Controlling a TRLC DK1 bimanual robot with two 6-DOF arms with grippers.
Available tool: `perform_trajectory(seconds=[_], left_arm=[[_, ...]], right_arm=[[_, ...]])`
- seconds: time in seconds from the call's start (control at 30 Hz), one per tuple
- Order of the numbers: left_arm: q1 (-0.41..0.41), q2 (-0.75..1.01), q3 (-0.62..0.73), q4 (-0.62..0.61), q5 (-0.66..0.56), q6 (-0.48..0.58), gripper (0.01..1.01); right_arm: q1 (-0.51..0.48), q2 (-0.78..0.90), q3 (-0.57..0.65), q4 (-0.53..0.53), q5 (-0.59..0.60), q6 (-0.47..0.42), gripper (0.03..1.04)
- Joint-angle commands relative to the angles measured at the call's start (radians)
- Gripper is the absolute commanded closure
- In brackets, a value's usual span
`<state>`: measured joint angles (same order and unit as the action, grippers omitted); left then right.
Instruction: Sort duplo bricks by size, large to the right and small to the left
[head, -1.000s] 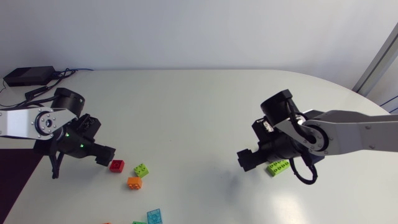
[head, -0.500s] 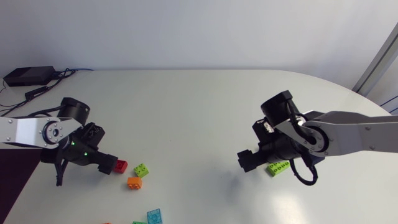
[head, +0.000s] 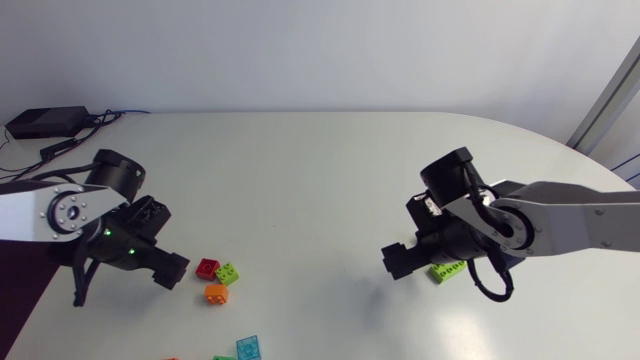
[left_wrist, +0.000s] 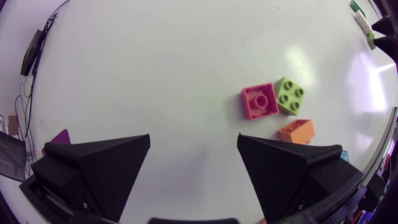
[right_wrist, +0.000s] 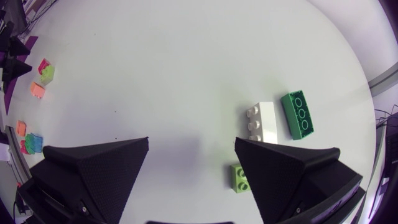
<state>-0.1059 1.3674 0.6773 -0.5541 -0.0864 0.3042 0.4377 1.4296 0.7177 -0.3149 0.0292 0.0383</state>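
Note:
My left gripper (head: 168, 272) stands open low over the table's left front, nothing between its fingers. Just to its right lie a small red brick (head: 208, 267), touching a small lime brick (head: 228, 272), and an orange brick (head: 216, 294). The left wrist view shows them ahead of the open gripper (left_wrist: 194, 168): red brick (left_wrist: 259, 101), lime brick (left_wrist: 290, 95), orange brick (left_wrist: 296, 130). My right gripper (head: 395, 260) is open at the right. Beside its finger, in the right wrist view, lie a long white brick (right_wrist: 262, 122), a long dark green brick (right_wrist: 298, 114) and a lime brick (right_wrist: 238, 176).
A teal brick (head: 250, 347) and another green one (head: 222, 357) lie at the table's front edge. A black box (head: 45, 122) with cables sits at the back left corner. A lime brick (head: 447, 270) is partly hidden under my right arm.
My left gripper pushed the red brick rightward until it met the small lime brick, then drew back a little to the left. The right arm stayed still.

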Motion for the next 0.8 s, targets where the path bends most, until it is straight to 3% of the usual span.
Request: perform_trajectory(seconds=[0.0, 0.17, 0.3, 0.37, 0.47, 0.67, 0.77], left_arm=[[-0.020, -0.073, 0.011, -0.118, -0.001, 0.026, 0.100], [-0.146, -0.163, 0.011, -0.331, -0.003, 0.029, 0.298], [-0.152, -0.183, 0.004, -0.429, -0.003, 0.101, 0.523], [-0.144, -0.192, -0.004, -0.443, -0.003, 0.136, 0.689], [-0.146, -0.206, -0.016, -0.491, -0.003, 0.210, 0.700], [-0.259, -0.248, -0.070, -0.595, -0.003, 0.269, 0.702], [-0.264, -0.281, -0.076, -0.619, -0.001, 0.339, 0.703]], right_arm=[[0.027, -0.020, -0.018, -0.016, -0.005, 0.032, 0.07], [0.052, -0.018, -0.018, -0.015, -0.005, 0.055, 0.07], [0.058, -0.021, -0.032, -0.013, -0.005, 0.060, 0.07], [0.055, -0.028, -0.038, -0.013, -0.005, 0.057, 0.07], [0.052, -0.037, -0.044, -0.015, -0.003, 0.052, 0.07], [0.052, -0.046, -0.050, -0.016, -0.005, 0.052, 0.07], [0.052, -0.047, -0.052, -0.015, -0.005, 0.052, 0.07]])
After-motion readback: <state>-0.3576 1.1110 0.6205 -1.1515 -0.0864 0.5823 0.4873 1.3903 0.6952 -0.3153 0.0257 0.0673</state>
